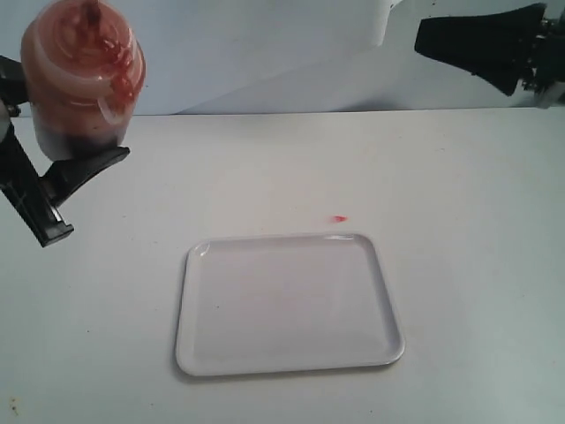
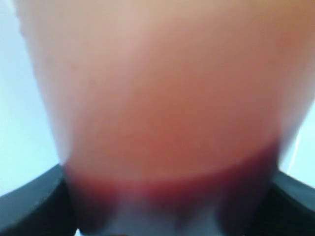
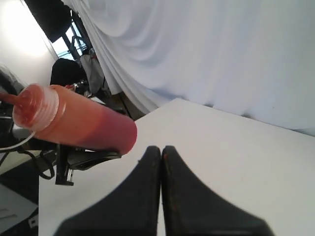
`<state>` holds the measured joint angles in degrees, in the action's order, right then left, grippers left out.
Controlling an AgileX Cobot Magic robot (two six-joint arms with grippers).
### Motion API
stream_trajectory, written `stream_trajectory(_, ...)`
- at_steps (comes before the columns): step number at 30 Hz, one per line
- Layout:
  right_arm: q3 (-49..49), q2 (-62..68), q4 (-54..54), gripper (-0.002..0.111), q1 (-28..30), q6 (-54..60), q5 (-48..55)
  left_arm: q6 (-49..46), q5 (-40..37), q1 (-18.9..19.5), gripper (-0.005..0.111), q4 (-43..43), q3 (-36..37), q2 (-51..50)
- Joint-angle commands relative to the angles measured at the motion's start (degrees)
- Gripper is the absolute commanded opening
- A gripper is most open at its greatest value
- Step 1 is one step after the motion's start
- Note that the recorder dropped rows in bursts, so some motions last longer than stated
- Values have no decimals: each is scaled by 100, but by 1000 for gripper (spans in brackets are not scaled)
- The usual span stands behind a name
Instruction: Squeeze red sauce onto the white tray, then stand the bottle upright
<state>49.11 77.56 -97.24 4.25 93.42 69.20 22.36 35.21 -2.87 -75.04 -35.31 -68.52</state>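
Grasps the bottle (image 1: 81, 79) between the left fingers (image 1: 88, 166), high above the bench (image 1: 477, 230) at the left side of the exterior view. Holds it tilted, nearly lying, with the whitish cap (image 3: 35, 105) and the red-smeared nozzle (image 3: 9, 96) toward the exterior camera. Shows dark red sauce (image 2: 162, 191) inside, close to the fingers. Presses the right fingers (image 3: 142, 196) together on nothing, at the far right, well apart from the bottle. Finds the white tray (image 1: 291, 305) flat on the bench, near the front middle, also well apart from the bottle. Notes a small red spot (image 1: 339, 218) on the bench just beyond the far rim of the tray.
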Motion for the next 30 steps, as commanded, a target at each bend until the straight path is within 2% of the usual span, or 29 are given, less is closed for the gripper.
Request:
stream_trajectory(1, 37, 4, 259, 0, -281, 120, 76, -603, -392, -461, 0, 328, -36, 38)
stream_trajectory(6, 37, 4, 594, 0, -727, 272, 76, -1636, -1018, -919, 0, 1331, -36, -104)
stream_trajectory(12, 37, 4, 972, 0, -990, 426, 76, -2359, -1018, -1120, 0, 1495, -63, -645)
stream_trajectory(20, 37, 4, 1130, 0, -990, 426, -232, -2579, -1611, -1144, 0, 1417, -523, -913)
stream_trajectory(30, 37, 4, 1435, 0, -990, 426, -462, -2755, -1623, -1144, 0, 1417, -559, -913)
